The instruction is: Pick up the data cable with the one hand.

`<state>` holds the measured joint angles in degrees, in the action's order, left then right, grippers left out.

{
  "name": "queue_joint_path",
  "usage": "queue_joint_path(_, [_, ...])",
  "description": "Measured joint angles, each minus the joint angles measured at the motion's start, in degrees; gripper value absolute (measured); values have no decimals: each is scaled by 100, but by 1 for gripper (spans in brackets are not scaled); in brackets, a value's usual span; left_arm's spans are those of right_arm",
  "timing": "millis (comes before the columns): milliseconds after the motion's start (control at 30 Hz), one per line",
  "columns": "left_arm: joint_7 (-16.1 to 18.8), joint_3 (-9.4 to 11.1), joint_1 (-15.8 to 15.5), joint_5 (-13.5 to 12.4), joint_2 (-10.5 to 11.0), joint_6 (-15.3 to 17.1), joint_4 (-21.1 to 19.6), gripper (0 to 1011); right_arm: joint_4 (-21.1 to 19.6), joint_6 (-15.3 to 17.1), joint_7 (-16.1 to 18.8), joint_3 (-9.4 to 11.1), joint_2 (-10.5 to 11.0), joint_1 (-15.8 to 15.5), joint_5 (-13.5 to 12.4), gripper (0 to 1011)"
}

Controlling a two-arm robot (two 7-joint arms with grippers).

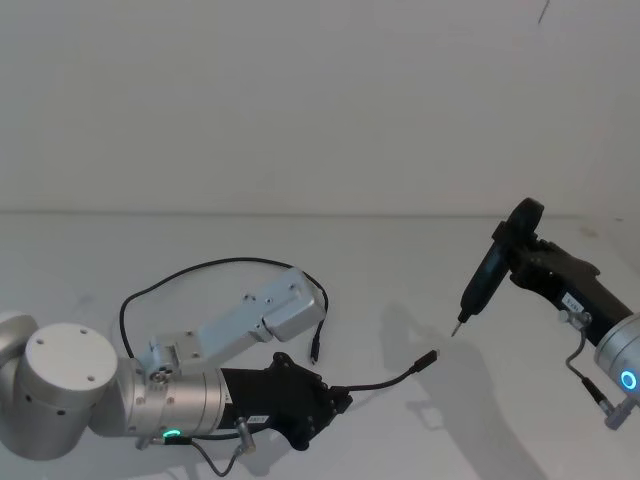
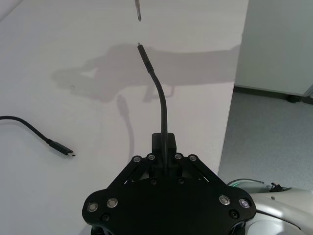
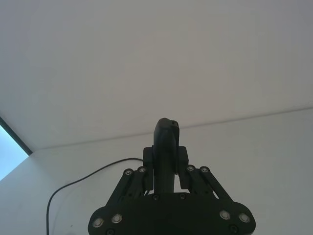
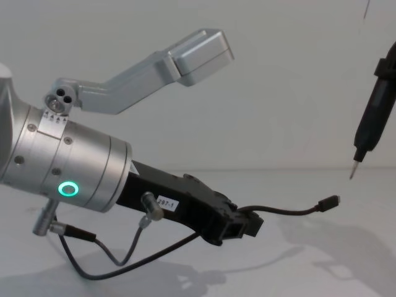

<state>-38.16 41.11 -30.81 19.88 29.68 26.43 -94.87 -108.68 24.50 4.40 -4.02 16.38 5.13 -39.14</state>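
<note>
So nearest the robot, over the near middle of the white desk [image 1: 420, 270], the blocky black left pincer [image 4: 247, 224] is clamped on the thin black data cable [image 1: 385, 381] a little way back from one flat plug. That end sticks out stiffly past the fingers, lifted off the desk. The rest loops back across the left side, with the other plug [image 1: 313, 354] lying flat. I'd guess it's light and floppy along its length, only stiff over a short stub, so gripping near a plug makes sense. Farther right, the right pincer [image 3: 165, 164] is closed on a slim black pen-like tool [image 1: 487, 275], whose metal tip hangs above the desk.
</note>
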Motion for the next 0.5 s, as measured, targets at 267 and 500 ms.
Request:
queue_joint_path(267, [-25,4,-4,6,16,-15,-8,36,53,83,-9,-18,28,38,-89,279])
queue_joint_path(500, [-34,4,-7,6,22,-22,-13,36,85,136,-8,-40,54,57,-165,279])
